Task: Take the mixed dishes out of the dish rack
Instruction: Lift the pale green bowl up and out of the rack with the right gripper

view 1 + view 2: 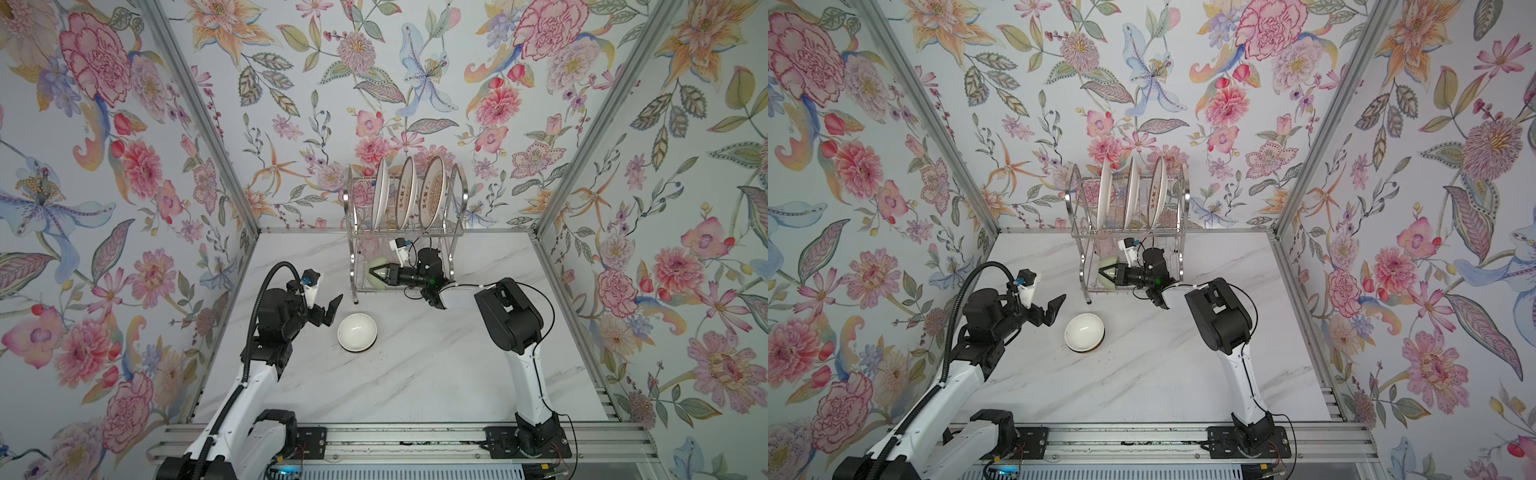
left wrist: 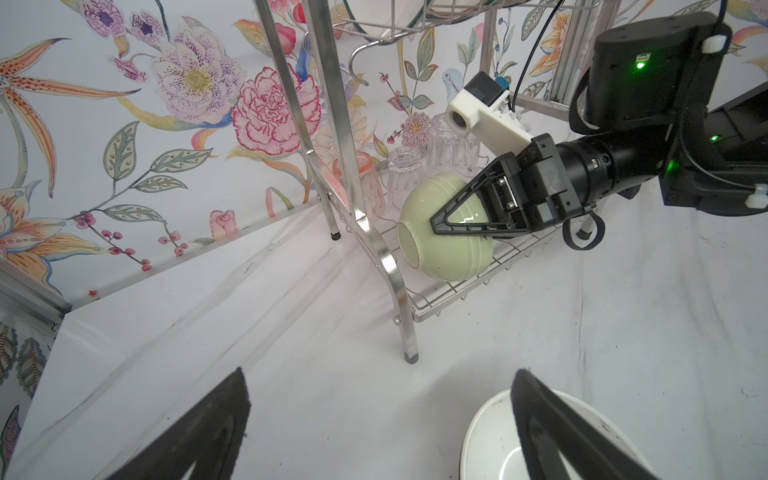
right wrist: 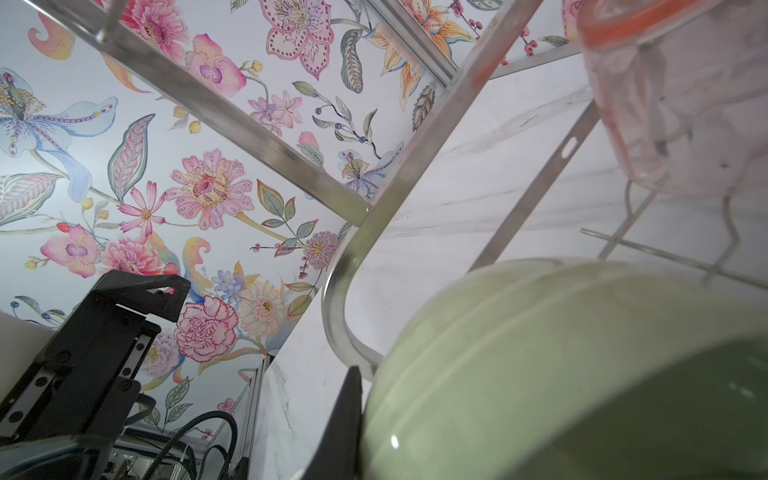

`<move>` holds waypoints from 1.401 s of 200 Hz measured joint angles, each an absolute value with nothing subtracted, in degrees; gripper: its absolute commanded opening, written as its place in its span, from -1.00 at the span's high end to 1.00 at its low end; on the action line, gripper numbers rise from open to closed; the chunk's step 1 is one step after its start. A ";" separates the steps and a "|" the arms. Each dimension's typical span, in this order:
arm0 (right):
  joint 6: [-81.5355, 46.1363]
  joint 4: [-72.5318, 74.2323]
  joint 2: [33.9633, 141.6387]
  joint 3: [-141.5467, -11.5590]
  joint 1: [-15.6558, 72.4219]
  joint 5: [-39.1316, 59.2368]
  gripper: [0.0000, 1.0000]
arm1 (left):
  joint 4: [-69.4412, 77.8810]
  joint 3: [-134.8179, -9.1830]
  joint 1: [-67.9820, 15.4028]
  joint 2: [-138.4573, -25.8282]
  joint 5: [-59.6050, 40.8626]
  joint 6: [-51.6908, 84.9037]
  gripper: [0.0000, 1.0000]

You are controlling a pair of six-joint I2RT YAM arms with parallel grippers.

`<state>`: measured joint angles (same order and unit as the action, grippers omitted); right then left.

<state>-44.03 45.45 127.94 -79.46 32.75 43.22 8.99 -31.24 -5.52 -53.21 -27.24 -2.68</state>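
The white marble-patterned tabletop (image 1: 415, 374) is mostly bare, with plenty of room to set things down from 3 round to 6 o'clock. At its 12 o'clock edge stands the two-tier shiny silver wire dish rack (image 1: 415, 234). Three round white plates (image 1: 406, 193) stand upright in its top tier.

A round white bowl (image 1: 357, 332) sits mouth-up on the tabletop near the rack's 7 o'clock foot, so it looks already unloaded. The step in hand is the pale green ceramic bowl (image 2: 449, 257). It lies tipped on its side at the 9 o'clock end of the lower tier. The right end effector (image 2: 434, 226) is closed on its wall, seemingly with one finger inside and one out.

Next, I'd say, it needs a slight lift and a draw toward 6 o'clock. That path has to stay under the upper tier's wires and clear of the arched frame just at 9 o'clock. A small pink cup (image 2: 365, 183) and clear glass cups (image 2: 403, 174) stand just behind it, near enough to knock. The left end effector (image 2: 380, 372) hangs wide open and empty beside the white bowl.
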 measured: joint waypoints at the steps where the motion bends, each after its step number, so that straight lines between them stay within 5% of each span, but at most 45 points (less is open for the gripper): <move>1: -44.05 45.47 127.96 -79.46 32.75 43.24 0.85 | 8.99 -31.24 -5.52 -53.21 -27.24 -2.66 -0.98; 48: -45.10 46.11 128.09 -79.50 32.69 43.35 1.00 | 8.99 -31.24 -5.52 -52.60 -27.22 -2.83 -0.99; 280: -49.34 68.64 129.10 -72.97 32.62 45.10 1.00 | 9.02 -33.21 -4.32 -52.14 -26.59 -2.76 -0.98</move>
